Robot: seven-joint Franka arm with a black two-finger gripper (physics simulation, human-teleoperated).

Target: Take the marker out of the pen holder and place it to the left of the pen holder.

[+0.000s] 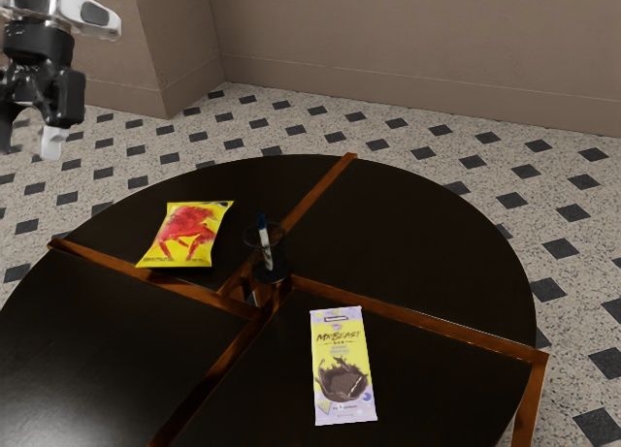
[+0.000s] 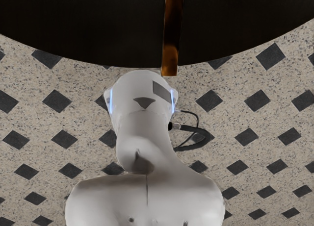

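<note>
High in the upper left of the exterior view is my gripper, open, with its two fingertips apart and nothing between them. It is well away from the pen holder. Near the middle of the round table stands the dark, see-through pen holder. A white marker with a dark blue end leans slightly inside it, its upper part rising above the rim.
A yellow and red snack bag lies just to the exterior view's left of the holder. Nearer that camera is a chocolate bar. Wooden strips cross the dark table. The wrist view has the table edge and the arm's white base.
</note>
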